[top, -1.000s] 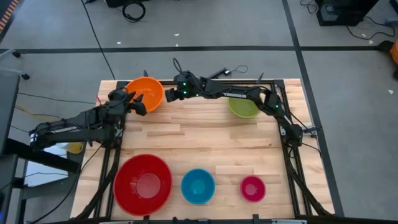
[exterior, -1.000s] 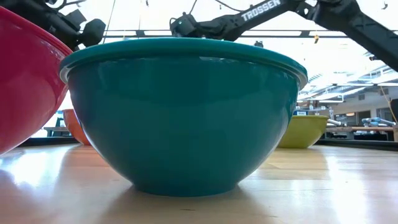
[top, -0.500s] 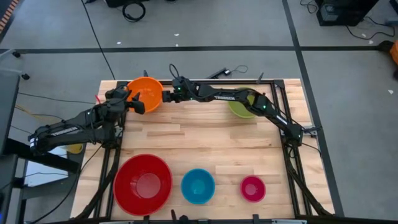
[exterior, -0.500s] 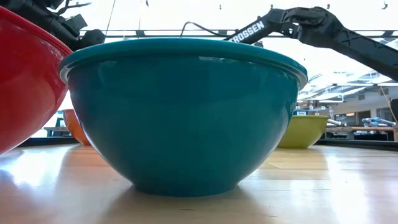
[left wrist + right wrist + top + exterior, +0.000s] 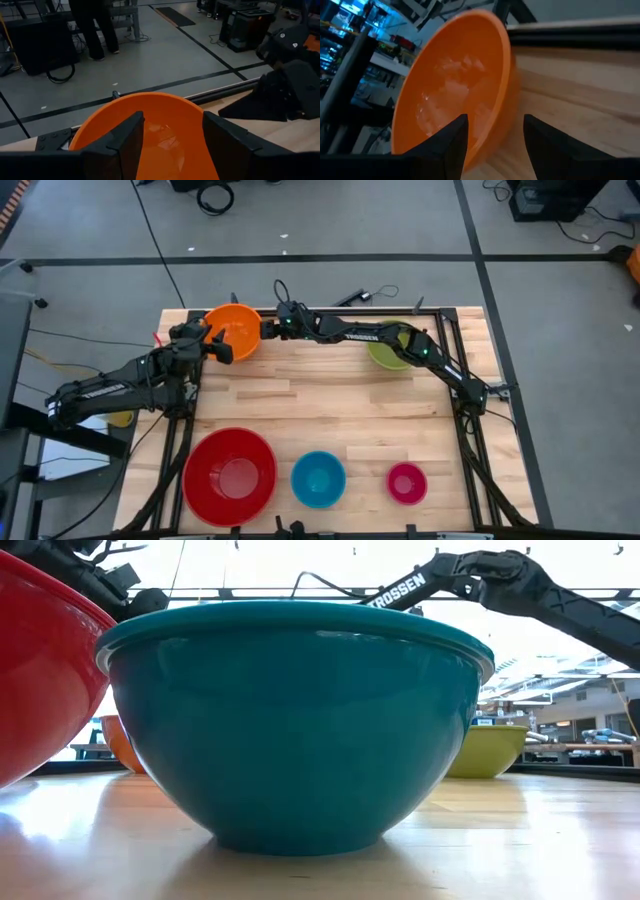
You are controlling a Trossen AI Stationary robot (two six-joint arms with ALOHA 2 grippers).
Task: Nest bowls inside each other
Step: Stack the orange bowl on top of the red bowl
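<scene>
The orange bowl point(image 5: 235, 325) stands upright on its base at the table's far left. My left gripper point(image 5: 218, 346) is open at its near-left rim, and the bowl's hollow point(image 5: 165, 115) shows between its fingers. My right gripper point(image 5: 267, 330) is open at the bowl's right side, with the bowl's wall and rim point(image 5: 506, 75) just beyond the gap. The olive green bowl point(image 5: 388, 352) sits at the far right, partly under my right arm. The red bowl point(image 5: 230, 473), blue bowl point(image 5: 318, 478) and pink bowl point(image 5: 406, 482) stand in a row along the near edge. My left gripper comes at the orange bowl's near-left rim point(image 5: 222, 338), slanting slightly down. I cannot tell whether its fingers touch it. My right gripper comes nearly level from the table's right at the bowl's right wall point(image 5: 495, 120). I cannot tell whether its fingers touch that either.
Bare wooden table point(image 5: 330, 405) lies between the far bowls and the near row. A dark metal frame point(image 5: 470, 410) runs along the table's edges. A person's legs point(image 5: 92, 30) show on the floor beyond the far edge.
My right gripper has gone down and toward the table's left, up to the orange bowl's right side, with its arm stretched out lower over the far edge. The bowls have stayed where they were.
</scene>
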